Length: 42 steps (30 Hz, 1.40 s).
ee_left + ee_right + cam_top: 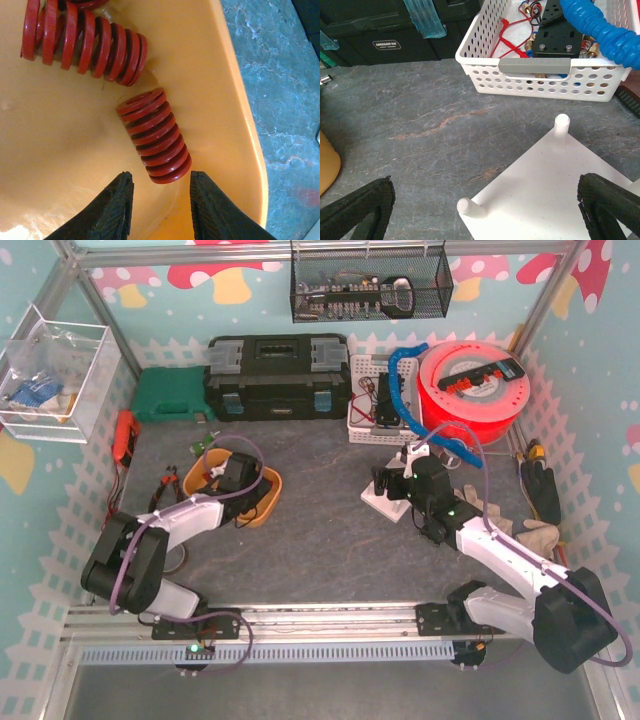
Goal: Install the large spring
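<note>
In the left wrist view a short red spring (155,136) lies in the orange bowl (220,90), just ahead of my open left gripper (161,181). A longer red spring (87,42) lies further in, at the top left, and another shows only at the top edge. In the top view the left gripper (231,477) is over the orange bowl (268,502). My right gripper (485,192) is wide open above the white plate (555,190) with upright pegs (562,123). In the top view the right gripper (400,483) hangs over that white plate (378,503).
A white perforated basket (540,75) with parts and a blue hose (600,30) stands behind the plate. A black toolbox (278,375), green case (170,395) and red reel (470,390) line the back. Gloves (520,530) lie at the right.
</note>
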{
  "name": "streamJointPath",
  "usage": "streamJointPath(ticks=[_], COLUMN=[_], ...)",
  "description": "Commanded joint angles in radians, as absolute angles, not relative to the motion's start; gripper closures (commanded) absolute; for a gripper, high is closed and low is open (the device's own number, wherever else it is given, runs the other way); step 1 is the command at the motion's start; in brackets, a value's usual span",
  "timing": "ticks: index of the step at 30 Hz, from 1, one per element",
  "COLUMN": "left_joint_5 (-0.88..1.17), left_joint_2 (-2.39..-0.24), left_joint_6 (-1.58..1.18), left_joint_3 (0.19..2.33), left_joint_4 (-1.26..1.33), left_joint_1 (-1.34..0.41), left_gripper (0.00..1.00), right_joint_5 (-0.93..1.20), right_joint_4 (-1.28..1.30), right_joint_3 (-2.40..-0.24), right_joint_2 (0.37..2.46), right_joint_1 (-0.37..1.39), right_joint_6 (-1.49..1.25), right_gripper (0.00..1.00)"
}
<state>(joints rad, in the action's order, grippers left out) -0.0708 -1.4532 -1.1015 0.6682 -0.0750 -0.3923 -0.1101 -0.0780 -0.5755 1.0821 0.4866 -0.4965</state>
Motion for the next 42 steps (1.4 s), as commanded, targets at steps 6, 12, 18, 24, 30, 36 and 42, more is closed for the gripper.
streamJointPath(ticks=[6, 12, 18, 24, 30, 36, 42], left_joint_5=[-0.081, -0.107, -0.113, -0.125, -0.136, -0.099, -0.083], left_joint_2=[-1.528, -1.553, -1.53, -1.447, -1.465, -1.514, -1.562], left_joint_6=[-1.111, -1.111, -1.105, -1.145, -1.169, -1.181, -1.188], left_joint_3=[0.69, 0.689, 0.691, 0.695, 0.716, 0.734, 0.75], left_joint_4=[-0.046, -0.046, -0.05, -0.052, -0.052, -0.052, -0.052], left_joint_1=[-0.388, -0.375, -0.37, -0.37, -0.371, -0.37, -0.373], left_gripper=[0.63, 0.6, 0.59, 0.58, 0.57, 0.57, 0.55], right_joint_5=[-0.135, -0.135, -0.138, -0.142, -0.152, -0.154, -0.15], right_joint_4=[-0.102, -0.104, -0.103, -0.103, -0.102, -0.102, -0.102], right_joint_3=[-0.56, -0.562, -0.566, -0.564, -0.566, -0.566, -0.565], right_joint_2=[1.078, 1.094, 1.104, 1.107, 1.111, 1.11, 1.109], right_joint_1=[0.493, 0.493, 0.493, 0.494, 0.494, 0.494, 0.494], right_joint_6=[-0.496, -0.495, -0.494, -0.493, -0.49, -0.49, -0.492], right_gripper=[0.01, 0.01, 0.01, 0.01, 0.01, 0.01, 0.01])
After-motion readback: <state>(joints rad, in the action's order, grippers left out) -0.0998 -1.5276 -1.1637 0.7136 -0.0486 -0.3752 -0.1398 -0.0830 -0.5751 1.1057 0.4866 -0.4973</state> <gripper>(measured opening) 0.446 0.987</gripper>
